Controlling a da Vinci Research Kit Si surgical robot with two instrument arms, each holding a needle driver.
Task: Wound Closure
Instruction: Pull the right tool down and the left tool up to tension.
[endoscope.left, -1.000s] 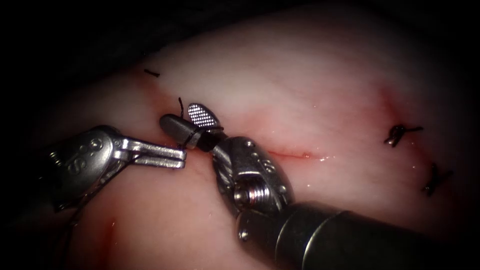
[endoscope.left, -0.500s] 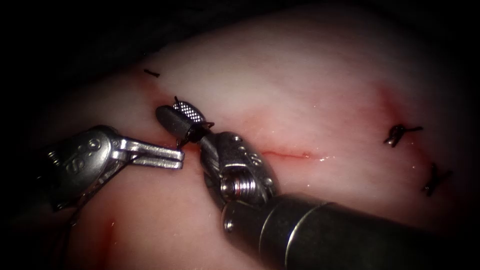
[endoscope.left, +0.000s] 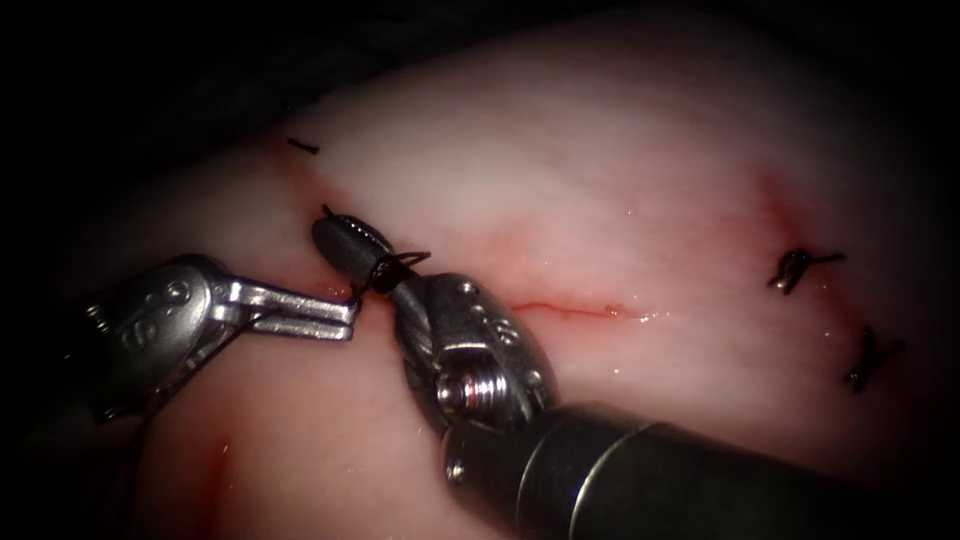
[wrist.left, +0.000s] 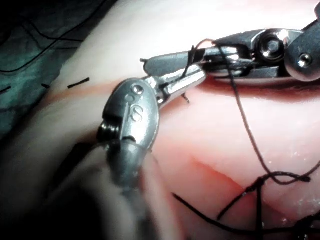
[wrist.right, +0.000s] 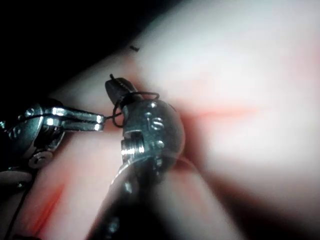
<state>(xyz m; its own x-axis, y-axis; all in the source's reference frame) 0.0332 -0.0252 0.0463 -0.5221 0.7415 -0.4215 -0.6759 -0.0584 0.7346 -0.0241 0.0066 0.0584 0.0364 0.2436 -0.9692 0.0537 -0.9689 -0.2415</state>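
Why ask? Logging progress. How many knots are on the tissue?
2: upper knot and lower knot, right of the cut. Others may hide under left end effector and right end effector, both shut on thread.

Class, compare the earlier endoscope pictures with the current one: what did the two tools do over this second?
The right arm's steel needle driver closed from open onto the dark thread and slid slightly left. The left arm's steel needle driver kept shut on thread, edging left. The pale pork tissue, its red cut and the dark knotted stitches stayed put.
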